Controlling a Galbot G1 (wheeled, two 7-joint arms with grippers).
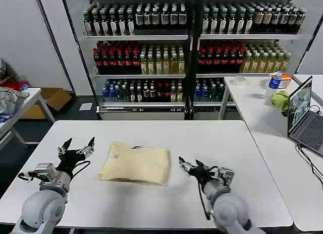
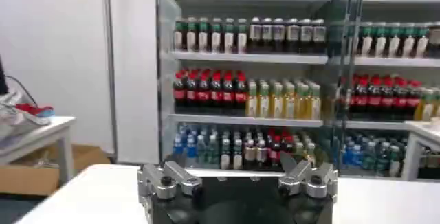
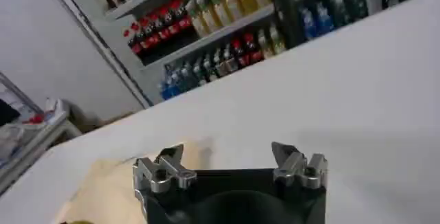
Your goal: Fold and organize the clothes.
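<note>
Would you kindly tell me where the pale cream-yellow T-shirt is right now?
In the head view, the folded pale cream-yellow T-shirt lies on the white table, between the open left gripper and the open right gripper.

I see a pale cream-yellow folded cotton T-shirt [image 1: 135, 163] with a small dark neck label [image 1: 136, 147], lying on a plain white rectangular table [image 1: 166, 203].

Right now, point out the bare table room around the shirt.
The table is bare behind the shirt to the far edge, and to the right past the right gripper. It is tighter at the shirt's sides: the open left gripper flanks one, the right gripper the other.
</note>
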